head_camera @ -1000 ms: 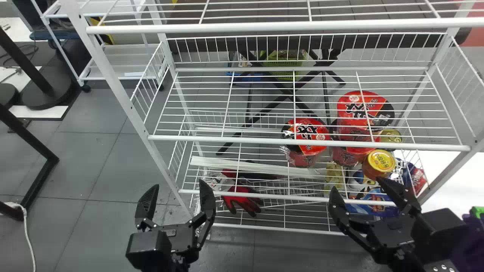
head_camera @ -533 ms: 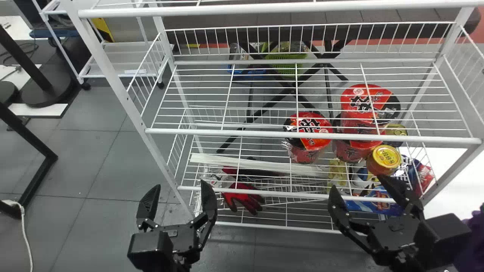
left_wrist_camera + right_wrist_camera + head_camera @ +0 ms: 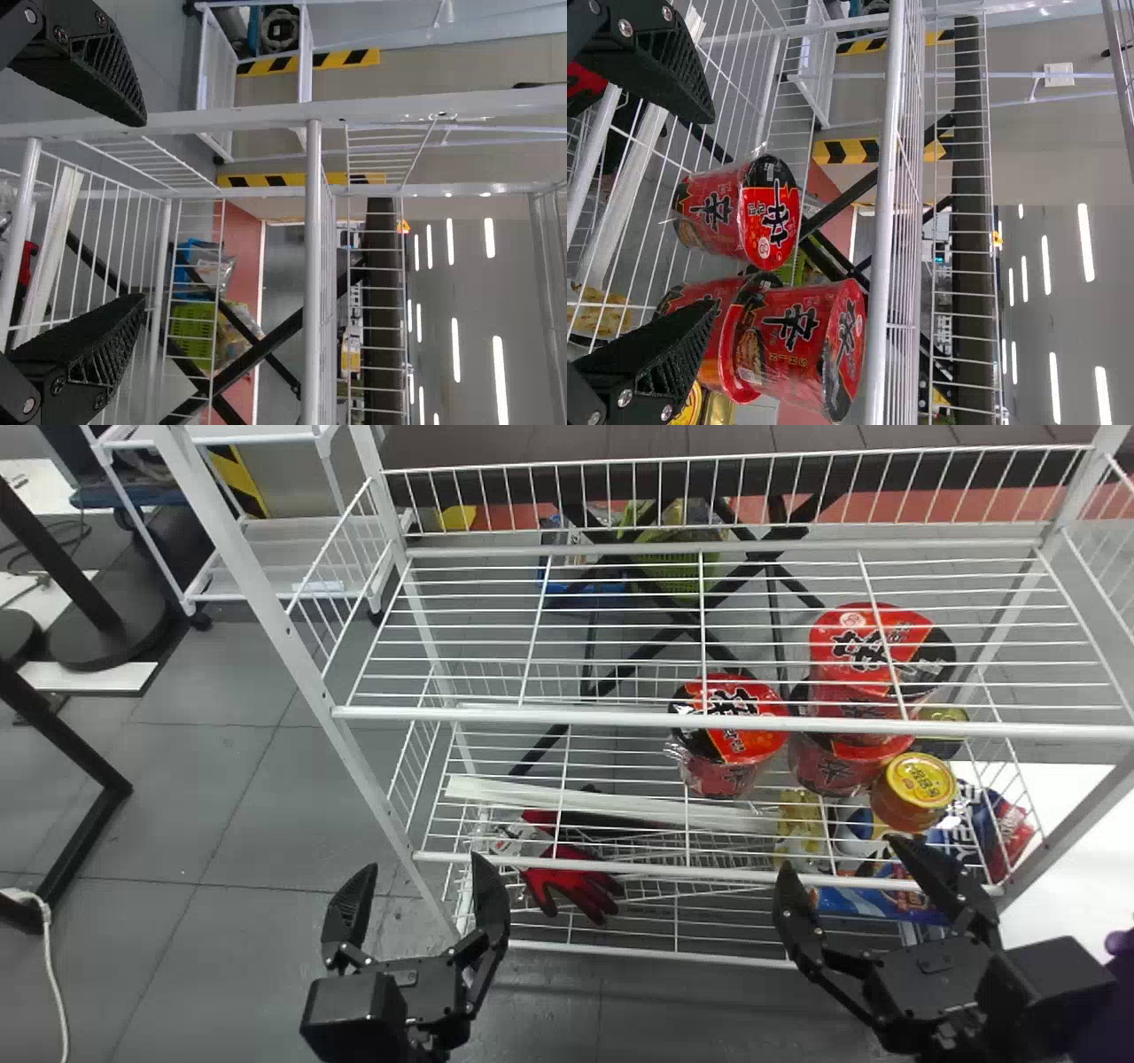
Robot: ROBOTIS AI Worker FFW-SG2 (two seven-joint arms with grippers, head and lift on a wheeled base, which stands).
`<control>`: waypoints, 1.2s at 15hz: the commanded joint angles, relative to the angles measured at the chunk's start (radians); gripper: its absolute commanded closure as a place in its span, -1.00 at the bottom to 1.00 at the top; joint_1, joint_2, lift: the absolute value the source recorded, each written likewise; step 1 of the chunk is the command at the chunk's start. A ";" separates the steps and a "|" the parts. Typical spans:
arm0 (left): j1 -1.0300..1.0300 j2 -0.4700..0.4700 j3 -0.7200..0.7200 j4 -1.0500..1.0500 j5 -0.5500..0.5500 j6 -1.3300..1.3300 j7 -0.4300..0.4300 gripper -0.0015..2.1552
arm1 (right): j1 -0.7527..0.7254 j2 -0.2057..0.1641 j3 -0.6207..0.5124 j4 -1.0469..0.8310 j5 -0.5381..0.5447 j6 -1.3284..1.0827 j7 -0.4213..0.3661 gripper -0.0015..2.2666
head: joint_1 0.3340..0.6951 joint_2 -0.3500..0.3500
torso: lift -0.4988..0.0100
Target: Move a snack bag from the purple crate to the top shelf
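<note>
The black two-fingered left gripper (image 3: 422, 863) and matching right gripper (image 3: 841, 852) are spread, holding nothing. Outward beside the right one is the purple crate (image 3: 1114, 1005), presumably with the snack bag; clear the white wire rack (image 3: 532, 716) before turning there.

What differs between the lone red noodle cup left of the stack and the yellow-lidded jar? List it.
Colour: the lone noodle cup has a red and black lid; the jar has a yellow one over an orange-brown body.
Size: the cup looks wider than the jar.
Place: the cup stands left of the stacked cups, the jar toward their right and nearer the robot.
Both stand upright.
</note>
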 commanded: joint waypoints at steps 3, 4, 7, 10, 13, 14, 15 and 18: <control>0.000 0.000 0.000 0.007 0.000 -0.002 0.000 -0.88 | 0.001 0.000 0.000 0.008 0.001 -0.019 -0.001 -0.94 | 1.00 0.35 | -0.77; 0.000 0.000 0.000 0.008 0.000 -0.002 0.000 -0.88 | 0.001 0.000 0.000 0.008 -0.001 -0.019 -0.001 -0.94 | 1.00 0.35 | -0.79; -0.001 0.000 0.000 0.010 0.000 -0.002 0.000 -0.88 | 0.001 0.000 -0.003 0.016 -0.019 -0.050 0.008 -0.93 | 1.00 0.35 | -0.78; -0.006 -0.002 0.002 0.018 0.000 -0.002 0.000 -0.88 | 0.000 0.002 -0.003 0.018 -0.025 -0.037 0.002 -0.93 | 1.00 0.35 | -0.80; -0.011 -0.002 0.002 0.022 0.000 -0.002 0.000 -0.88 | -0.004 0.002 -0.006 0.024 -0.043 -0.056 0.012 -0.93 | 1.00 0.34 | -0.81; -0.012 -0.003 0.002 0.024 0.000 0.001 0.000 -0.88 | -0.005 0.002 -0.006 0.027 -0.043 -0.056 0.012 -0.93 | 1.00 0.35 | -0.81; -0.012 -0.002 0.002 0.025 0.002 0.001 0.000 -0.88 | -0.007 0.002 -0.009 0.028 -0.045 -0.053 0.015 -0.92 | 1.00 0.35 | -0.81; -0.017 -0.003 0.002 0.033 0.002 0.001 0.000 -0.88 | -0.011 0.003 -0.009 0.033 -0.050 -0.053 0.015 -0.93 | 1.00 0.34 | -0.81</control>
